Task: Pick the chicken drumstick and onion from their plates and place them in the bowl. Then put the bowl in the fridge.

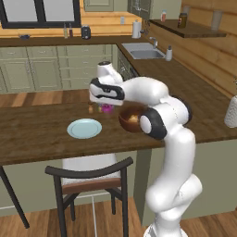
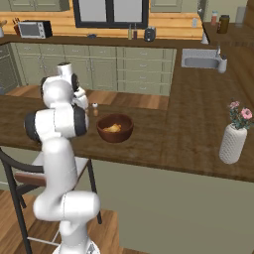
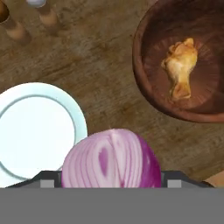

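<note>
My gripper point(image 3: 110, 181) is shut on the purple onion point(image 3: 110, 162), holding it above the wooden counter between the pale blue plate point(image 3: 37, 131) and the dark brown bowl point(image 3: 139, 65). The golden chicken drumstick point(image 3: 180, 68) lies inside the bowl. From the left base view the onion point(image 1: 107, 109) shows magenta under the hand, with the blue plate point(image 1: 84, 128) bare to its left and the bowl point(image 1: 131, 118) partly behind my forearm. The right base view has the bowl point(image 2: 114, 134) with the drumstick point(image 2: 114, 128) in it. The fridge is out of view.
Two small shakers point(image 1: 90, 109) stand just beyond the onion. A dark chair point(image 1: 90, 178) is tucked under the counter's near edge. A white vase with flowers point(image 2: 233, 141) stands far right on the counter. A sink point(image 1: 146, 52) lies at the back.
</note>
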{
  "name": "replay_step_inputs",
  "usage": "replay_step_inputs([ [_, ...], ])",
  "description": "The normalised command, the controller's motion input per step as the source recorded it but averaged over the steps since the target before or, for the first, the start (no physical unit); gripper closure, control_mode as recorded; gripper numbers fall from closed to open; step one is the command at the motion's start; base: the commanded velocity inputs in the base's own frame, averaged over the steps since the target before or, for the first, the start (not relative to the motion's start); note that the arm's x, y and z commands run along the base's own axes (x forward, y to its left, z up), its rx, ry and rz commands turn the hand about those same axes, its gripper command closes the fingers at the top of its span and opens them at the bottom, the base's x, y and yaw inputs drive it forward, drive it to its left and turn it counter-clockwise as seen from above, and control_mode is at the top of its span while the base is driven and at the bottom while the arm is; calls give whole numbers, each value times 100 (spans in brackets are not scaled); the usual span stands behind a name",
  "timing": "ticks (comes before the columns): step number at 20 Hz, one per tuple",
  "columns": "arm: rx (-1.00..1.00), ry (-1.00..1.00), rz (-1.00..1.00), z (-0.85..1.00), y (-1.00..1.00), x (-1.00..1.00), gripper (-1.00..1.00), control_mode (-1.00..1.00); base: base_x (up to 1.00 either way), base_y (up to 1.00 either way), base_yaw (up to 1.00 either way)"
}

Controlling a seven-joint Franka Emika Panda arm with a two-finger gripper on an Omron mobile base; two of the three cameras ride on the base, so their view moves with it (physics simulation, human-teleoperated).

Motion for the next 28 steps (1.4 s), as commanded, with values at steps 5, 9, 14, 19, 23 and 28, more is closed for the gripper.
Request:
replay_step_inputs([
  [5,0,-27,-2,3,-100,-77,100,-100,0,0,0],
  [9,4,-11,-2,36,-100,27,100,-100,0,0,0],
  [14,7,0,1,0,-100,90,100,-100,0,0,0],
  [19,1,11,1,-15,-26,100,-100,-100,0,0,0],
  [23,-2,7,0,-15,0,60,-100,-100,0,0,0],
  [28,-2,0,0,-4,1,3,-100,-100,0,0,0],
])
